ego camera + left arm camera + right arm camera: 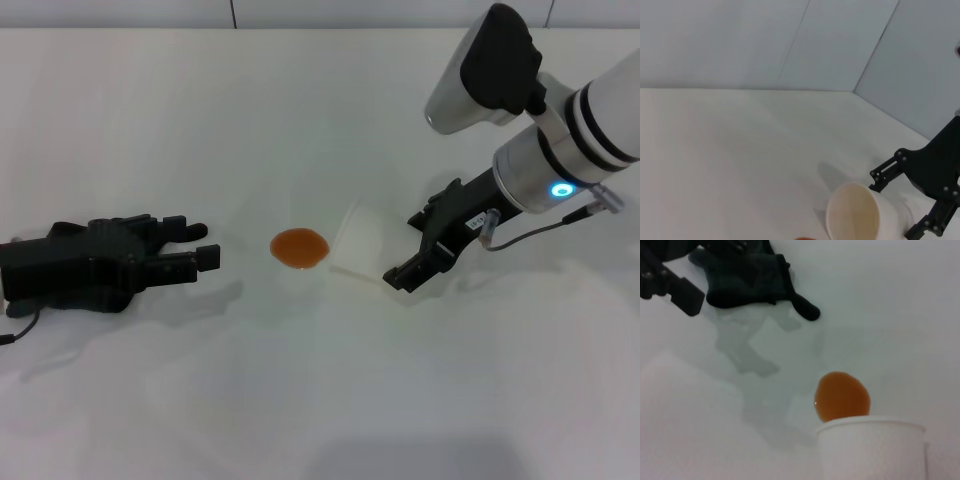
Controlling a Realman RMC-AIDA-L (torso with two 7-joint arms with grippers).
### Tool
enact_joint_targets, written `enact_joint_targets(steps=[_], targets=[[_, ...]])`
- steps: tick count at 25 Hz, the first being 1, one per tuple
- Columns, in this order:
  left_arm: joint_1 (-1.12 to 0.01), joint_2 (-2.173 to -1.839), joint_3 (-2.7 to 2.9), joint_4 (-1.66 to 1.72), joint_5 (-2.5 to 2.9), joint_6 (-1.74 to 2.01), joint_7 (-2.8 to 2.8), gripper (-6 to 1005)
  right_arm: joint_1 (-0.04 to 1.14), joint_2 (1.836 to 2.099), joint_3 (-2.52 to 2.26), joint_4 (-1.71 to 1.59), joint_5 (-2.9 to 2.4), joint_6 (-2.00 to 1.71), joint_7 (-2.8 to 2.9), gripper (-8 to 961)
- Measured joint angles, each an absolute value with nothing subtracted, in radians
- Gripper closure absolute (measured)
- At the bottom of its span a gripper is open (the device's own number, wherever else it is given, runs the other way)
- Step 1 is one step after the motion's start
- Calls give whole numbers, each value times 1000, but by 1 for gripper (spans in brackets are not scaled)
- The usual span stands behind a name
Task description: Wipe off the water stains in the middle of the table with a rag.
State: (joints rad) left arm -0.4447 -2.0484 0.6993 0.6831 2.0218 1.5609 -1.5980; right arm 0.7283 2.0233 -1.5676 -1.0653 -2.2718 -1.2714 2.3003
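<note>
Puddle (299, 248) sits mid-tabletop (320, 400): small orange-brown oval, glossy, not yet wiped. From the head view the cup (360, 245) lies tipped on its side just to the right of it, mouth toward the puddle, rim nearly at its edge.

Rag (125, 235) is well off to the left, dark cloth bunched at the left end effector (185, 255), one thin corner poking out toward the puddle. That end effector is held above the tabletop; its fingers are open, not clamped on the rag.

Right end effector (420, 255) is at the cup's base end, jaws spread on either side of it; left wrist view shows the fingers apart around the base. Whether they actually bear on the cup I can't tell.

Risks, my read:
- If you sweep the rag in from the left with the cup where it is, the rag shoves liquid into the cup mouth or rolls the cup and smears the puddle wider. Get the cup clear first.
- If the right end effector nudges the cup toward the puddle, the rim drags through it.
- Unless the rag is firmly held first, it stays behind when the left arm moves, and bare fingers go through the liquid.
- Bunched rag means a small contact patch, so one pass may leave a streak.
</note>
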Motion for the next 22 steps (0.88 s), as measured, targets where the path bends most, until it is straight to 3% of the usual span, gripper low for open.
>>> enact_joint_targets(steps=[22], targets=[[-448, -2048, 701, 683, 2022, 1551, -1600, 144, 729, 2025, -1598, -1044, -2258, -1238, 2301, 227]])
